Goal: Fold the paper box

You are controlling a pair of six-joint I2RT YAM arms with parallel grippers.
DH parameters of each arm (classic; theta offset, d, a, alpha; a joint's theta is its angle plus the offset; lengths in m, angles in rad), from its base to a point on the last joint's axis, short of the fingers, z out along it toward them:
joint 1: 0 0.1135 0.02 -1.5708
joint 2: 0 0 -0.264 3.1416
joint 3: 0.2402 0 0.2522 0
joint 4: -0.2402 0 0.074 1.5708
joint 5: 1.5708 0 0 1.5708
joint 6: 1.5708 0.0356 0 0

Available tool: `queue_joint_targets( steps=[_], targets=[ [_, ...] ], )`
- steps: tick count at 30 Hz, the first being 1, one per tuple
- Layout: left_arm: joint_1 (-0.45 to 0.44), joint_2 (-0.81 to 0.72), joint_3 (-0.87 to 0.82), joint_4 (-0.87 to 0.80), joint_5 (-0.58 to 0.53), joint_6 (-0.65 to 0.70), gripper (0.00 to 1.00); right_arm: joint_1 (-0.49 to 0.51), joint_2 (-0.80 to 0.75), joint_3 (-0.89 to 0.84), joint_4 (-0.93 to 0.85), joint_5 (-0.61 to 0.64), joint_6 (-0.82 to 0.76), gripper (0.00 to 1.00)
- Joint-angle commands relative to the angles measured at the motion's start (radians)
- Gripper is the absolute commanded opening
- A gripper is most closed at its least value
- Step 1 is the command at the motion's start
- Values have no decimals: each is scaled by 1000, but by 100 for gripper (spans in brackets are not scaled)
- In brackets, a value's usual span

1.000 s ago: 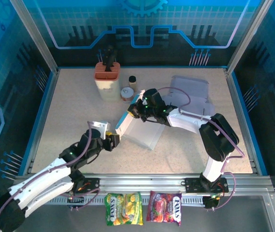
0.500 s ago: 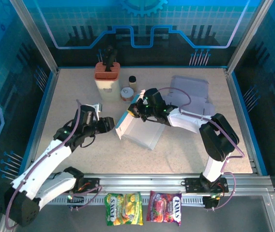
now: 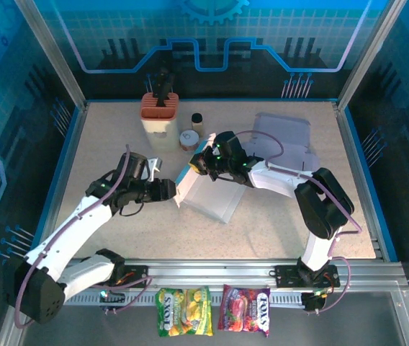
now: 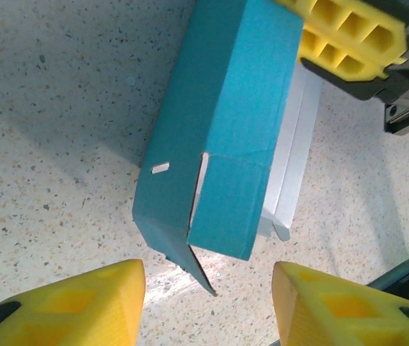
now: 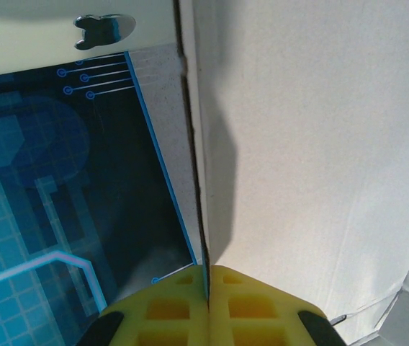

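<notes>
The paper box (image 3: 215,198) lies half flat in the middle of the table, white inside and teal outside, with its left wall (image 3: 189,177) raised. My right gripper (image 3: 203,164) is shut on the top edge of that wall; in the right wrist view the yellow fingers (image 5: 262,310) pinch the thin card edge beside the white panel (image 5: 320,144). My left gripper (image 3: 168,189) stands open just left of the box's near-left corner. The left wrist view shows the teal wall (image 4: 226,130) and a small loose corner flap (image 4: 190,259) ahead of the open gripper (image 4: 208,303), not touched.
A cream holder with an orange top (image 3: 159,119), a small can (image 3: 189,139) and a dark-capped bottle (image 3: 197,120) stand behind the box. A second pale folded box (image 3: 284,137) sits at the back right. Two snack bags (image 3: 183,311) lie beyond the near rail.
My left arm has risen a little, keeping its open gripper by the box's near-left corner. The right gripper has kept its hold on the wall.
</notes>
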Motion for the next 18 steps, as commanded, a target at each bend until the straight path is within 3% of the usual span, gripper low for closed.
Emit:
queue_joint_targets(
  steps=[1, 11, 18],
  targets=[
    [9, 15, 22, -28, 5, 41, 50, -11, 24, 21, 2, -18, 15, 0],
    [11, 45, 37, 4, -20, 55, 50, -11, 31, 18, 13, -22, 23, 0],
    [57, -24, 57, -11, 4, 26, 53, -12, 31, 19, 12, -21, 22, 0]
  ],
)
